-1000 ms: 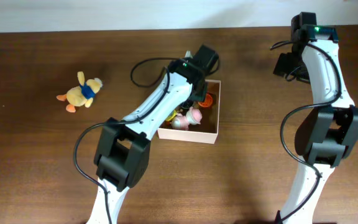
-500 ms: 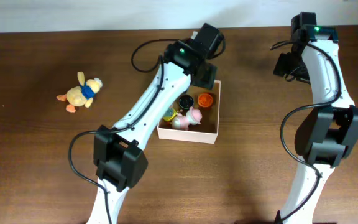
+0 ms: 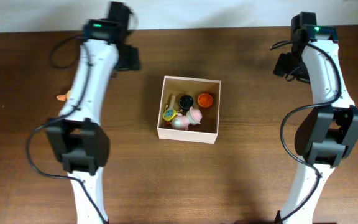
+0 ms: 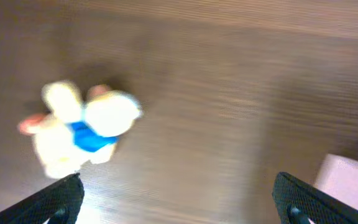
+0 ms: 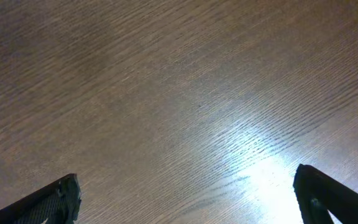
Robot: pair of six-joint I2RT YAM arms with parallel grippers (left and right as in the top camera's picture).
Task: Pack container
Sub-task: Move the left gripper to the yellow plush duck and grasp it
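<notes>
The container (image 3: 187,134), a square shallow box with pale walls and a tan inside, sits mid-table. It holds several small toys, among them an orange one (image 3: 205,99) and a pink one (image 3: 194,116). A yellow plush duck (image 4: 79,127) with a blue scarf lies on the table, blurred in the left wrist view. From overhead only its orange foot (image 3: 63,97) shows beside the left arm. My left gripper (image 3: 128,59) (image 4: 179,202) hangs open and empty between duck and container. A corner of the container (image 4: 350,180) shows at its right. My right gripper (image 3: 288,65) (image 5: 188,199) is open over bare wood.
The brown wooden table (image 3: 253,180) has its back edge along a pale strip at the top. The left arm's links (image 3: 86,93) stretch over the left side, and the right arm (image 3: 322,112) stands at the right.
The left arm has swung from over the container to the back left, uncovering the box and now covering most of the duck from overhead. The right arm has not moved.
</notes>
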